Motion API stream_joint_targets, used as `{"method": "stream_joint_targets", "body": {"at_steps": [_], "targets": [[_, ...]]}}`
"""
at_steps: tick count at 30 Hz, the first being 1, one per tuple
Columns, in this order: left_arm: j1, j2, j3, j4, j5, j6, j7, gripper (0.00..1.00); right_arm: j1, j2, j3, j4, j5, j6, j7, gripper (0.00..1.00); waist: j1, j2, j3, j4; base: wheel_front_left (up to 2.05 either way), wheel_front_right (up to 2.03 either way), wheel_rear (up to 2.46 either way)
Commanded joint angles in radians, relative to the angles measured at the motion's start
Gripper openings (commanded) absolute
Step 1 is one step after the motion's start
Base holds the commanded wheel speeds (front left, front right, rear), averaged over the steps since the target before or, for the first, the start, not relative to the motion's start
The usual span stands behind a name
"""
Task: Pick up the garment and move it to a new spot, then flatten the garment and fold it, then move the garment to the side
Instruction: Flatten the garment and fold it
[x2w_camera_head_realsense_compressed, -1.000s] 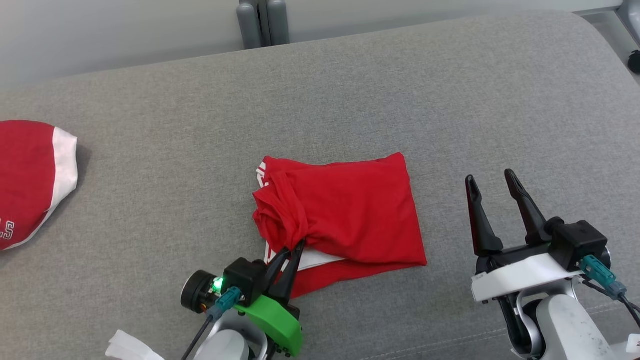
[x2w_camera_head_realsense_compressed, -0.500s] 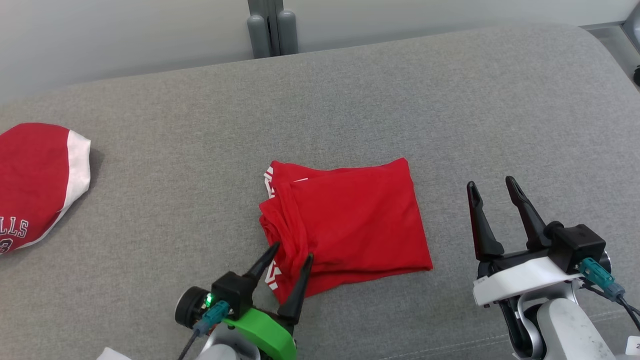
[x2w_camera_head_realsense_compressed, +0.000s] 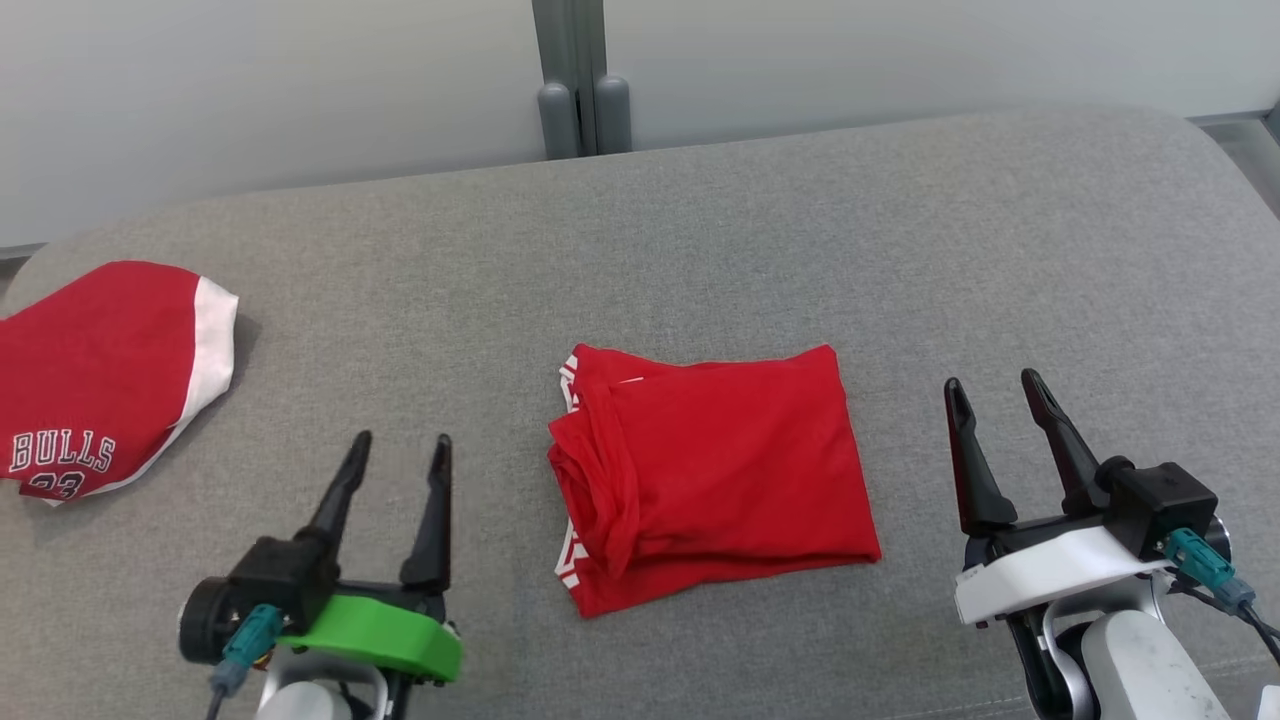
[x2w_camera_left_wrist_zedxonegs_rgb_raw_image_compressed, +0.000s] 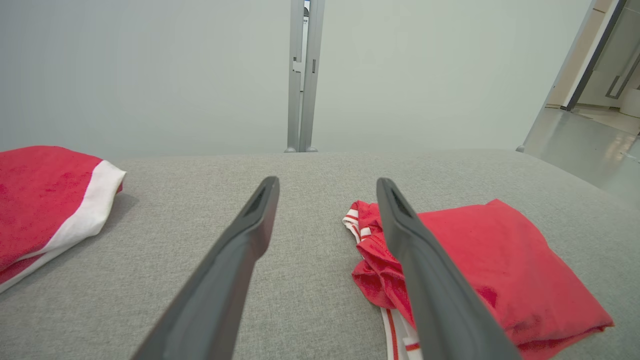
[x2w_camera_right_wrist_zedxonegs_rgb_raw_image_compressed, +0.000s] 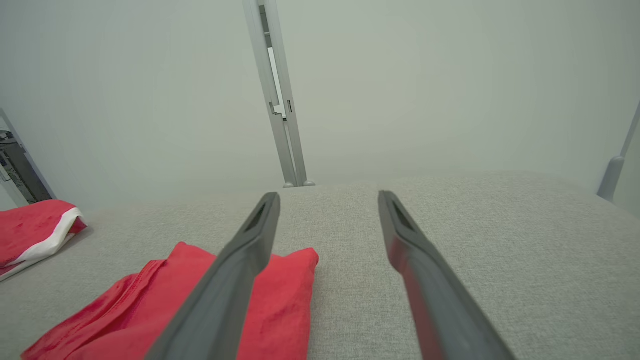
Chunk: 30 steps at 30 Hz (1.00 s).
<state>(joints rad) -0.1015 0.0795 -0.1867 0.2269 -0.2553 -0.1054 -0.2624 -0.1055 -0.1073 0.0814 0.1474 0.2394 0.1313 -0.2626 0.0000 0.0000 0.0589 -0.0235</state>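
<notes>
Bright even light, soft shadows, wrist-view edges warped.

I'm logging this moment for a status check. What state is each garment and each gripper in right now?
red garment: folded into a rough rectangle, left edge bunched, lying on the grey cushion, not held.
Bulls jersey: lying at the cushion's left end, untouched.
left gripper: open, empty, left of the red garment and apart from it.
right gripper: open, empty, right of the red garment and apart from it.
</notes>
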Motion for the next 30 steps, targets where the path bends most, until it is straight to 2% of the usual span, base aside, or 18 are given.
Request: {"method": "stream_joint_targets", "body": {"at_steps": [1,6,12,18,30], "targets": [[0.021,0.012,0.03,-0.014,0.011,0.007,-0.003,1.0,0.015,-0.005,-0.001,0.004,-0.007,-0.001,-0.003,1.0,0.0,0.0,-0.02,0.011,0.0,0.0,0.0],[0.063,0.024,0.134,-0.055,0.039,0.012,-0.003,1.0,0.027,-0.009,-0.008,0.006,-0.007,-0.001,-0.003,1.0,0.0,0.0,-0.047,0.023,0.0,0.0,0.0],[0.113,0.03,0.211,-0.086,0.067,0.013,-0.003,1.0,0.047,-0.014,-0.014,-0.003,-0.01,-0.001,-0.003,1.0,0.0,0.0,-0.066,0.033,0.0,0.0,0.0],[0.154,0.027,0.233,-0.094,0.079,0.0,-0.003,1.0,0.076,-0.017,-0.015,0.003,-0.029,-0.001,-0.003,1.0,0.0,0.0,-0.08,0.043,0.0,0.0,0.0],[0.169,0.057,0.239,-0.091,0.052,-0.005,0.018,1.0,0.105,-0.011,-0.036,0.008,-0.06,-0.001,-0.003,1.0,0.0,0.0,-0.094,0.05,0.0,0.0,0.0]]}}
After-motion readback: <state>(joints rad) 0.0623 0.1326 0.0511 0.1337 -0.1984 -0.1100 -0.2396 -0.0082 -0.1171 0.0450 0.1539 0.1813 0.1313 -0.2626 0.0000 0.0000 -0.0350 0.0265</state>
